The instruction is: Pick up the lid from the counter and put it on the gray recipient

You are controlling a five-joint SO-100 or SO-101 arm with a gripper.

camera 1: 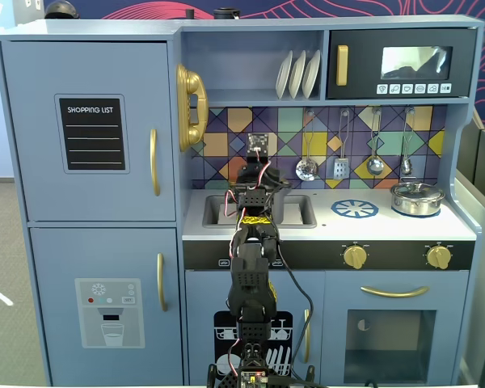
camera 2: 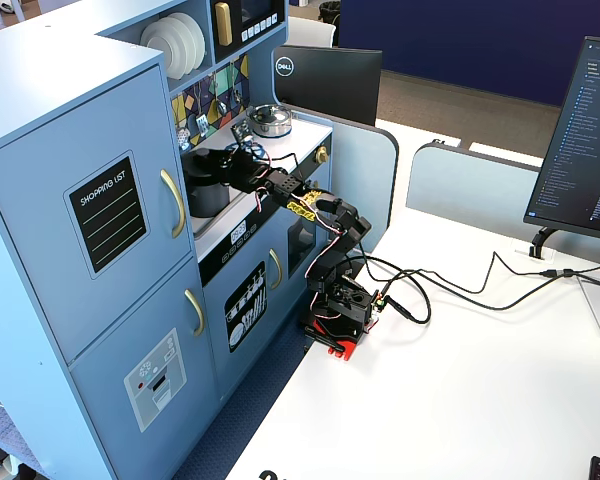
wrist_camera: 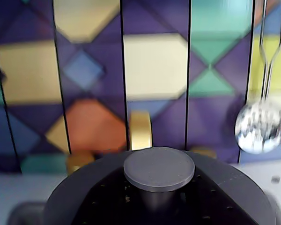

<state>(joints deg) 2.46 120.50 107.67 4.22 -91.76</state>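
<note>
Closest to the wrist camera sits the lid [wrist_camera: 159, 197], a matte dark-gray disc, flat and round, with a short stem rising to a smooth, flat circular knob at its centre. Behind it blur the geometric backsplash tiles [wrist_camera: 154, 65] in purple, cream, orange and teal, a gold faucet [wrist_camera: 140, 131], and a shiny hanging ladle [wrist_camera: 261, 126].

From a fixed view, the arm reaches over the sink at the tabletop's left end, where the gray recipient [camera 2: 206, 190] stands, cylindrical and dull. Whether the end effector [camera 1: 258, 191] is closed or apart cannot be told. A polished silver pot [camera 1: 417, 198] rests by the tabletop's right edge.
</note>
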